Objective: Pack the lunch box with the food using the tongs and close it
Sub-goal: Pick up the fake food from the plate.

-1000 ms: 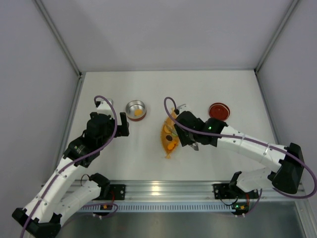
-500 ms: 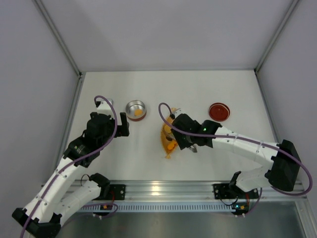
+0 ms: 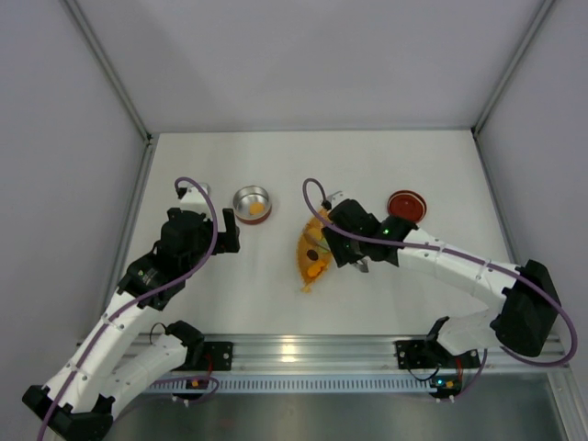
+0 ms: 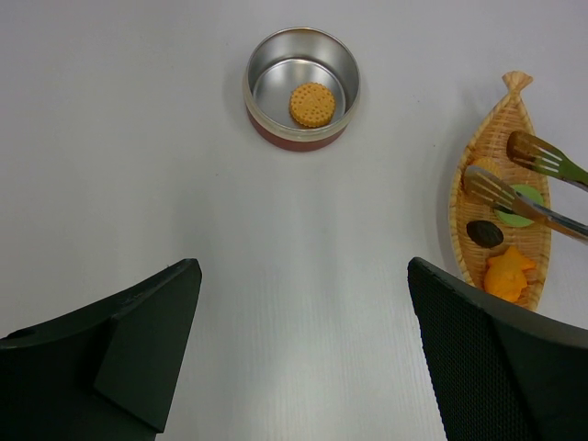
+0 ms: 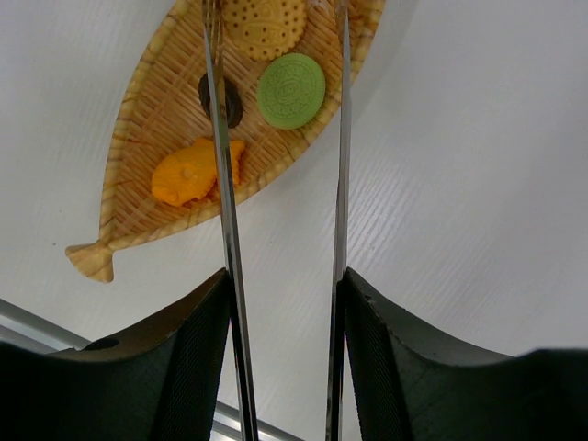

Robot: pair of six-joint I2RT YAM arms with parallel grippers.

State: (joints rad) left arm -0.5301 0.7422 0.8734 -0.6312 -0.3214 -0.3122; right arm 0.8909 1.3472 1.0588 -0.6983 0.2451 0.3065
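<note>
The step in hand looks like the second pick. The right gripper (image 5: 285, 303) is clamped on the tongs (image 5: 342, 184), squeezing them only partly, so the blades stand apart. They reach over the far end of the tray (image 5: 152, 119), which lies mid-table. The left gripper (image 4: 303, 276) hangs wide apart and empty, near the tin (image 4: 294, 140), which sits left of the tray and well apart from it. The lid (image 3: 406, 205) lies off to the right, so closing is not yet done.

One yellow biscuit (image 4: 312, 104) lies flat in the tin. On the tray are an orange piece (image 5: 193, 170), another yellow biscuit (image 5: 265, 23), a green disc (image 5: 290, 89) and a dark piece (image 5: 235, 108). The blades straddle the green disc and the yellow biscuit; which is the target I cannot tell.

Next, I judge, the tips must drop to the weave, pinch one thin piece by its edges, lift it level and carry it left to the tin.

The walls (image 3: 294, 64) are plain pale panels with metal posts at the corners. The table (image 3: 276, 156) is white, matte and faintly grained.
</note>
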